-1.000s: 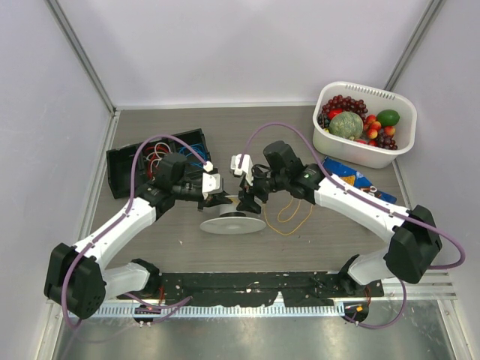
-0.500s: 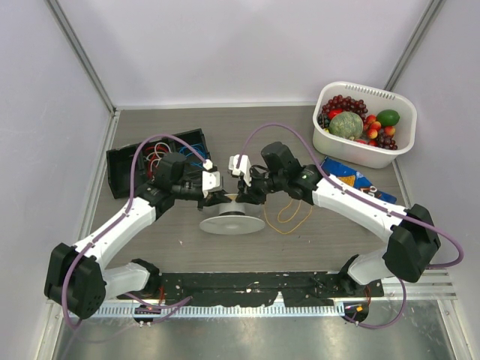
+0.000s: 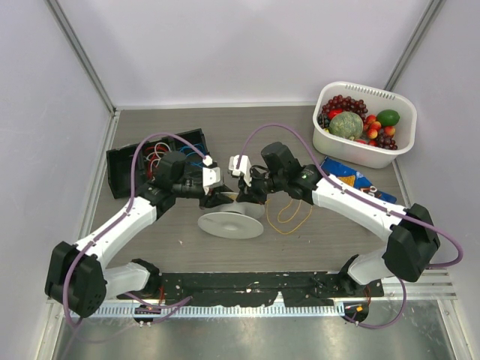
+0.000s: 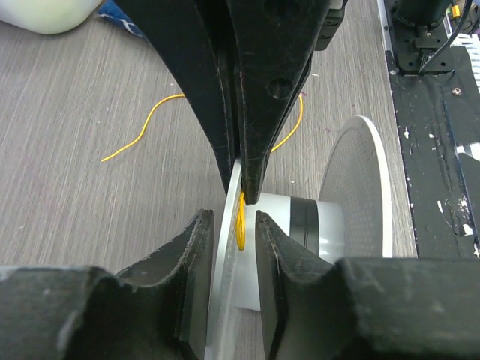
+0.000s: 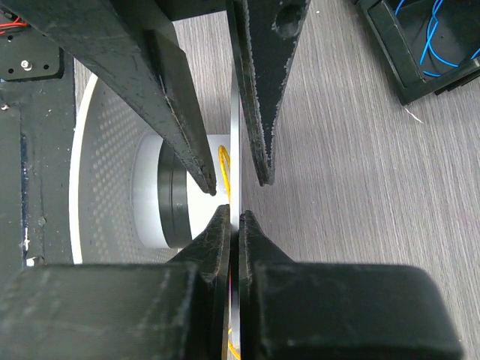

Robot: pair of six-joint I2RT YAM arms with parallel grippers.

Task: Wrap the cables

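Observation:
A white plastic spool (image 3: 231, 223) sits tilted on the table between my arms. Its thin upper flange (image 4: 225, 247) stands edge-on between both grippers. My right gripper (image 5: 234, 225) is shut on that flange from one side. Opposite it, my left gripper (image 4: 235, 247) straddles the same flange with its jaws apart and a gap on each side. The yellow-orange cable (image 4: 241, 221) runs along the flange at the hub (image 5: 172, 202), and its loose loops (image 3: 294, 214) lie on the table to the spool's right. In the top view the left gripper (image 3: 223, 196) and right gripper (image 3: 247, 196) nearly meet.
A black box (image 3: 154, 161) holding blue and red-white wire coils lies at the back left. A white bin (image 3: 400, 146) of toy fruit stands at the back right. A blue packet (image 3: 352, 178) lies under the right arm. The black base rail (image 3: 247, 285) runs along the near edge.
The right gripper has closed onto the spool's flange. The left gripper, shut on it before, has opened slightly. The spool has tipped and shifted a little.

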